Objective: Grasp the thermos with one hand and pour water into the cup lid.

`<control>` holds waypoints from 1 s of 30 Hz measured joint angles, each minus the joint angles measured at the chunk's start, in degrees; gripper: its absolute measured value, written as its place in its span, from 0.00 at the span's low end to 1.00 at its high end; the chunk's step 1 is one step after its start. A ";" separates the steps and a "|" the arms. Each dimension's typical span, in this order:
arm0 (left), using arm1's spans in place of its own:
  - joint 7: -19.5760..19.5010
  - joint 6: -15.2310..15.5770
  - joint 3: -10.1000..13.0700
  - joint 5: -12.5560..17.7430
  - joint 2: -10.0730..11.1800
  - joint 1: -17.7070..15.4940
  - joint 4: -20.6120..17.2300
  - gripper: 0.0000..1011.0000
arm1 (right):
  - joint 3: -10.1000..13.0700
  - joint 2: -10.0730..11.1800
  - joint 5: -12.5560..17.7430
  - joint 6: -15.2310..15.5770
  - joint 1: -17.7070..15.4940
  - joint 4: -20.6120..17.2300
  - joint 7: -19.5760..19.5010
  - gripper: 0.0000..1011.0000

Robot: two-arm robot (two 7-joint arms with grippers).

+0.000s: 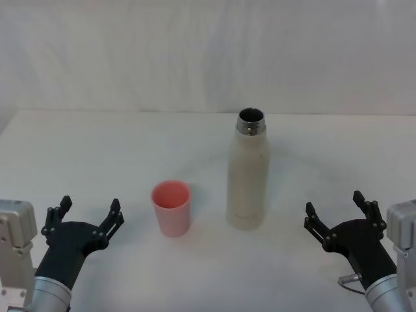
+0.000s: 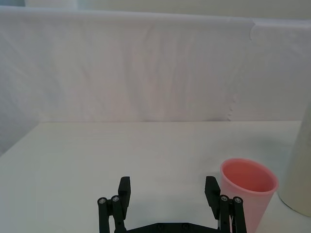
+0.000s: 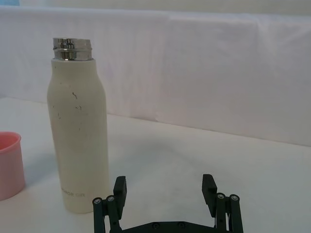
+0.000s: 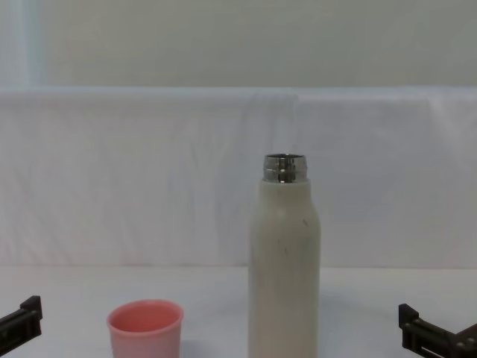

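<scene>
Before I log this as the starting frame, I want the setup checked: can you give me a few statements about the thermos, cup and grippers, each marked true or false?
1. The thermos stands upright with its neck uncapped. True.
2. The cup lies tipped on its side. False: it stands upright, mouth up.
3. The cup stands to the robot's left of the thermos, apart from it. True.
4. The right gripper is shut on the thermos. False: its fingers are spread and it sits on the thermos's right, touching nothing.
5. The left gripper holds the cup. False: it is open, to the cup's left.
</scene>
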 joint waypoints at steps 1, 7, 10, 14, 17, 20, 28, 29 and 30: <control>0.00 0.00 0.00 0.00 0.00 0.00 0.00 0.99 | 0.00 0.00 0.00 0.00 0.00 0.00 0.00 0.99; 0.00 0.00 0.00 0.00 0.00 0.00 0.00 0.99 | 0.00 0.00 0.00 0.00 0.00 0.00 0.00 0.99; 0.00 0.00 0.00 0.00 0.00 0.00 0.00 0.99 | 0.00 0.00 0.00 0.00 0.00 0.00 0.00 0.99; 0.00 0.00 0.00 0.00 0.00 0.00 0.00 0.99 | 0.00 0.00 0.00 0.00 -0.01 0.00 0.00 0.99; 0.00 0.00 0.00 0.00 0.00 0.00 0.00 0.99 | 0.00 0.00 0.00 0.00 0.00 0.00 0.00 0.99; 0.00 0.00 0.00 0.00 0.00 0.00 0.00 0.99 | 0.00 0.00 0.00 0.00 0.00 0.00 0.00 0.99; 0.00 0.00 0.00 0.00 0.00 0.00 0.00 0.99 | 0.00 0.00 0.00 0.00 0.00 0.00 0.00 0.99; 0.00 0.00 0.00 0.00 0.00 0.00 0.00 0.99 | 0.00 0.00 0.00 0.00 0.00 0.00 0.00 0.99; 0.00 0.00 0.00 0.00 0.00 0.00 0.00 0.99 | 0.00 0.00 0.00 0.00 0.00 0.00 0.00 0.99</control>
